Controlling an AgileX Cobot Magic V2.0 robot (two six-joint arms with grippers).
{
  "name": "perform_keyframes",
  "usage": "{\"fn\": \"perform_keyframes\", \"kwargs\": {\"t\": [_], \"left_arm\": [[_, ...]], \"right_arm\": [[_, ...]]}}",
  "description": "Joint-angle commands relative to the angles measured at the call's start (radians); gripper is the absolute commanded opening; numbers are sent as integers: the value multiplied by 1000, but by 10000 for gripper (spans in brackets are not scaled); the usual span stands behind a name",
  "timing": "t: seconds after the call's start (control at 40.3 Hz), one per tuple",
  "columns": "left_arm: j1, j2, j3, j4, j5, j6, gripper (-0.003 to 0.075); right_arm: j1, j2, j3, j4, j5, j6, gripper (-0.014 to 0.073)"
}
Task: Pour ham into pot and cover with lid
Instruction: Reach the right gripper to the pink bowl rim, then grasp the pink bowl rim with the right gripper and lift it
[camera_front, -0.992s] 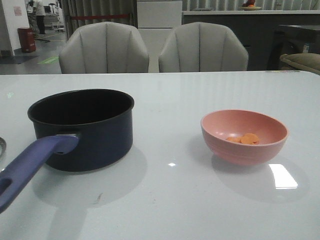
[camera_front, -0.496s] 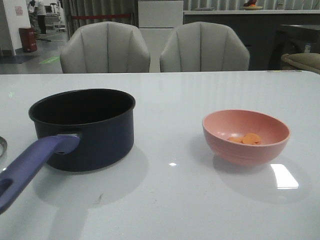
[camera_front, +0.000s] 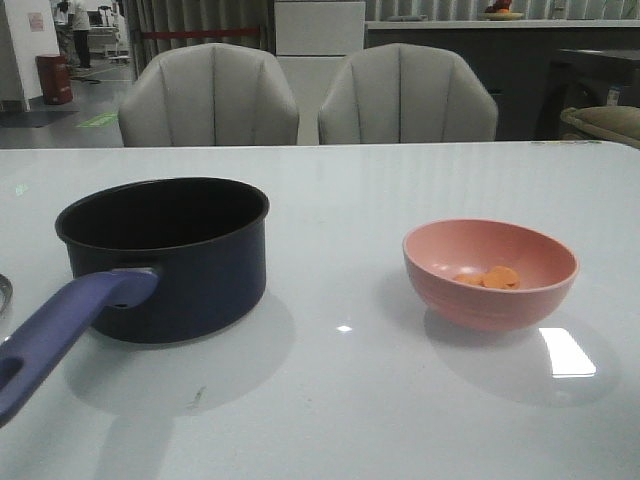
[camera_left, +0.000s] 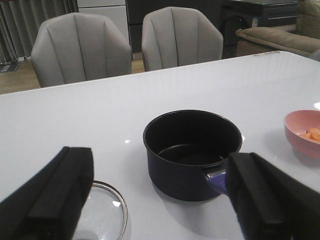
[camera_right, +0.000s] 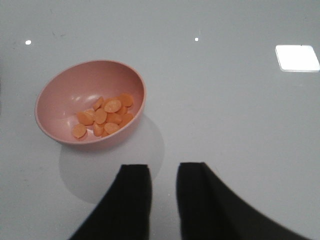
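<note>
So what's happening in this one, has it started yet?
Nothing is being handled. The ham lies in the pink bowl on the table, and the pot stands empty with its lid off, lying beside it. The left claw hangs wide open near the pot and lid; the right claw hangs near the bowl, its fingers slightly apart, holding nothing.
</note>
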Motion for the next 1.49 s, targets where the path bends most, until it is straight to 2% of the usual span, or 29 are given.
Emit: {"fn": "perform_keyframes", "kwargs": {"t": [0.0,0.074,0.298,0.57,0.62,0.67,0.818,1.042,1.166,1.29,1.463], "left_arm": [[-8,12,-25,-8,-81,-9,571],[-8,12,-25,-8,-81,-9,571],[-8,12,-25,-8,-81,-9,571],[-8,12,-25,-8,-81,-9,571],[-8,12,-25,-8,-81,-9,571],[-8,12,-25,-8,-81,-9,571],[-8,12,-25,-8,-81,-9,571],[-8,12,-25,-8,-81,-9,571],[-8,12,-25,-8,-81,-9,571],[-8,12,-25,-8,-81,-9,571],[-8,12,-25,-8,-81,-9,571]], "right_arm": [[0,130,-101,15,-80,-6,469],[0,254,-162,40,-80,-6,502],[0,640,-382,76,-54,-6,484],[2,1010,-654,88,115,-6,482],[2,1050,-686,88,147,-6,460],[2,1092,-720,88,174,-6,403],[2,1128,-764,88,200,-6,126],[-2,1126,-767,82,145,-26,148],[4,1110,-809,82,191,-74,148],[75,1056,-866,82,169,-169,148],[204,1011,-945,82,24,-177,148]]}}
